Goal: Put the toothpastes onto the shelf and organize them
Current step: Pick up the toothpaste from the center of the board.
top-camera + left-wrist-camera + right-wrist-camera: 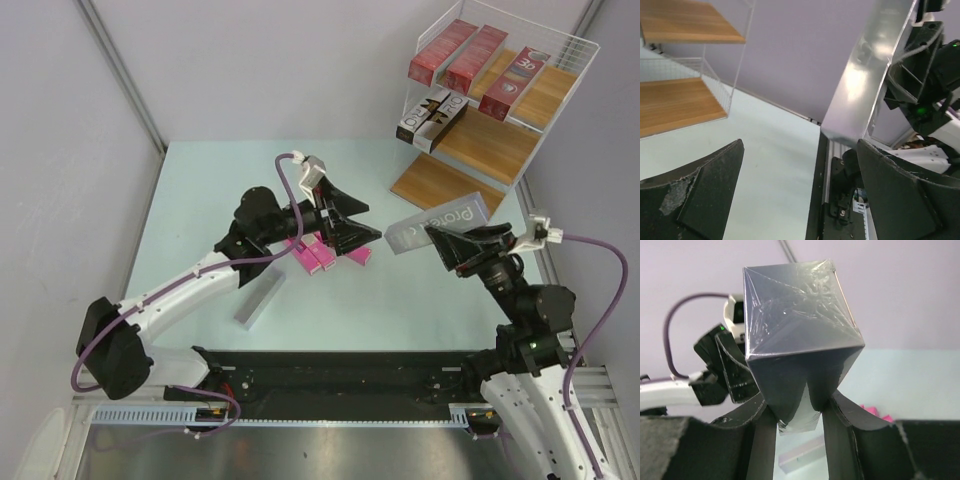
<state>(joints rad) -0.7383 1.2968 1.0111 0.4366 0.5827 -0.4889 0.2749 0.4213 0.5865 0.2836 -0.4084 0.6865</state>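
Noted grey carton [445, 218] clenched around its middle in right hand [447, 248], raised off bench [200, 200], probably for carrying to shelf [500, 150] at 1 o'clock. Noted left hand [360, 218] released, empty, at carton's 9 o'clock near pink cartons [322, 256], likely keeping clear.

Shelf [575, 45] at the far right corner of the table [200, 200], cartons on it and before it.
On the top board [555, 95], three cartons [477, 60] side by side; on the left end of the middle board [490, 145] below, a pair of cartons [432, 115]. Just before the shelf, a raised carton [440, 222] between the fingers of the right gripper [442, 248]. Left of it, mid-table, the left gripper [372, 222] over the small cartons [318, 257]. Nearer and further left, a lone carton [260, 297] flat on the table beside the left arm [190, 280].
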